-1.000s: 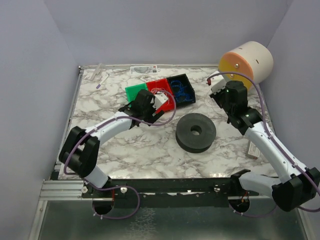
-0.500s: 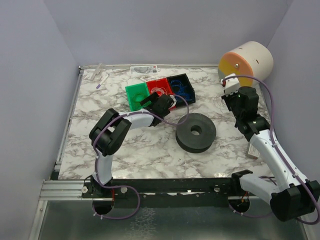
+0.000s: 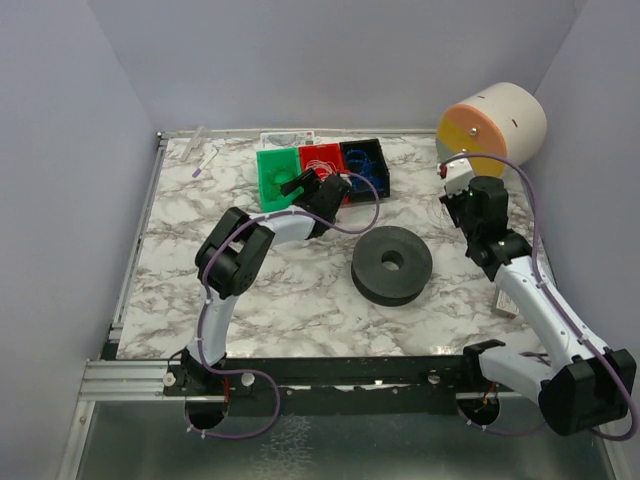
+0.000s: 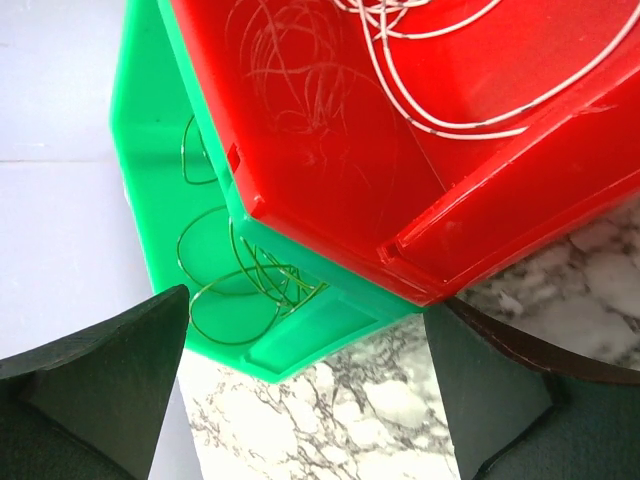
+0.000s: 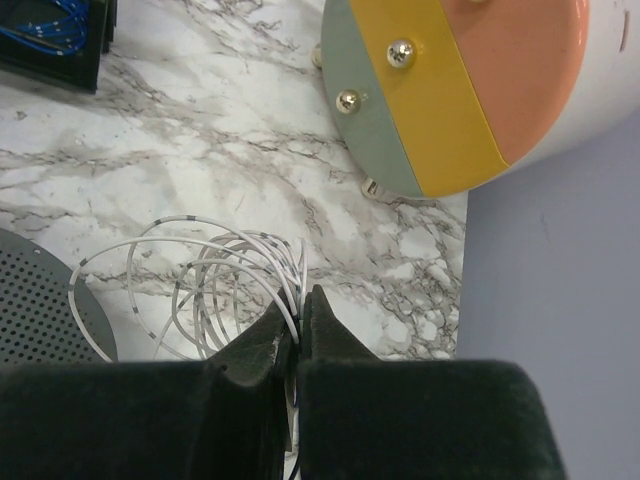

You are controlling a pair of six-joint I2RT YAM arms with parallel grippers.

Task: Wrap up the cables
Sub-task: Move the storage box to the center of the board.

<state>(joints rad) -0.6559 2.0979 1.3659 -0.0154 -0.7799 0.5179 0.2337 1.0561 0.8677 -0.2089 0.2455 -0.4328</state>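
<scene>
The left gripper (image 4: 310, 400) is spread wide. In the left wrist view its two dark fingers (image 4: 95, 395) sit in the lower corners of the frame with nothing between them but marble bench (image 3: 250, 300) and the near corner of a green bin (image 4: 150, 150). A thin green cable (image 4: 235, 290) lies inside that bin in a few loose loops, low and left of centre in the frame. A red bin (image 4: 480, 200) is pressed against the green bin's right side. It holds a whitish cable (image 4: 420, 60) in an untidy tangle near the top of the frame.

In the top external view the three bins stand in a row at the upper middle: green, red, then a black bin (image 3: 372, 186) with a blue cable (image 3: 365, 170) coiled inside. A dark grey round spool (image 3: 392, 264) lies flat on the bench at centre right, well apart from the bins.

The right gripper (image 5: 296, 318) is pressed together and pinches several strands of a white banded cable (image 5: 190, 285). The rest of this cable hangs as a loose coil in the air in the lower left of the right wrist view. It hangs above the bench, seen just beside the spool's edge and below the orange-and-yellow face of a large cream cylinder (image 5: 450, 80) in the upper right.
</scene>
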